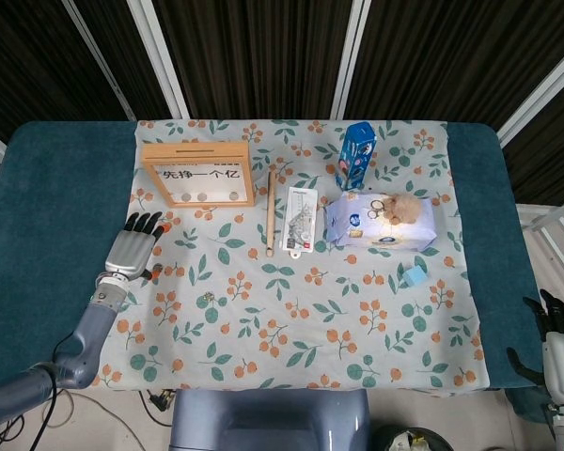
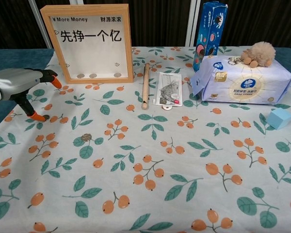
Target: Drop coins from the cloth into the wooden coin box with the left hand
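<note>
The floral cloth (image 2: 194, 194) covers the tabletop; the wooden coin box (image 2: 89, 43) stands at its far left corner. In front of the box the left hand (image 2: 19, 87) hovers empty, fingers spread — reaching, I judge, for the coin (image 2: 46, 117) at its thumb tip. Another coin (image 2: 86, 138) lies nearer. Next: pinch it.

Coin (image 2: 86, 138) before wooden coin box (image 2: 89, 42)
</note>
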Robot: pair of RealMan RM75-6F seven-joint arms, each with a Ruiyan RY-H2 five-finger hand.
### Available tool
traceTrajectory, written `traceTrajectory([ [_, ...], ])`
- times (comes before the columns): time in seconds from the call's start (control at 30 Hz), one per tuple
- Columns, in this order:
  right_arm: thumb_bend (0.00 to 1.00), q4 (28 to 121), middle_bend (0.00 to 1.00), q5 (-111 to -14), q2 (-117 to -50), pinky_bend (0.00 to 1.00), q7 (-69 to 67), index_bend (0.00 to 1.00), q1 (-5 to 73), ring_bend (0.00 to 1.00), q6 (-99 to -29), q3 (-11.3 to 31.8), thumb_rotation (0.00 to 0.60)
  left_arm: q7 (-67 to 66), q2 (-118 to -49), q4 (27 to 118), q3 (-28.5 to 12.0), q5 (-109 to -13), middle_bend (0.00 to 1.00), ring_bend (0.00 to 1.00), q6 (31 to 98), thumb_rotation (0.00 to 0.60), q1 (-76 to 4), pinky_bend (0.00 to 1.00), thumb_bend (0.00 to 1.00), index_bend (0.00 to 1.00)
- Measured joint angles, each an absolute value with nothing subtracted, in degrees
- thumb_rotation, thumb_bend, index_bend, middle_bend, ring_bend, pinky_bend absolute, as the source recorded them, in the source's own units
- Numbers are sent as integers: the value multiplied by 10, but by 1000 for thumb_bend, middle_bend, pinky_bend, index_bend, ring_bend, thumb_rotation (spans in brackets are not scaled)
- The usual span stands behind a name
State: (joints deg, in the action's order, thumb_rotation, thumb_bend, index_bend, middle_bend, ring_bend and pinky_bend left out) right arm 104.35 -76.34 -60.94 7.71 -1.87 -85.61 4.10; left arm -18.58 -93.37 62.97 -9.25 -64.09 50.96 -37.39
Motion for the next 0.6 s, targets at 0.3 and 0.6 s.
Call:
traceTrajectory([
  [0.3, 370, 1043, 46, -764, -610, 0, 79, 174, -19, 0, -857, 41, 600, -177, -938, 622, -90, -645, 0, 0, 511, 600, -375, 0, 75, 226],
  [0.6, 369, 1044, 46, -763, -610, 0, 78, 174, -19, 0, -858, 41, 600, -176, -938, 621, -91, -642, 0, 0, 513, 600, -375, 0, 75, 226],
])
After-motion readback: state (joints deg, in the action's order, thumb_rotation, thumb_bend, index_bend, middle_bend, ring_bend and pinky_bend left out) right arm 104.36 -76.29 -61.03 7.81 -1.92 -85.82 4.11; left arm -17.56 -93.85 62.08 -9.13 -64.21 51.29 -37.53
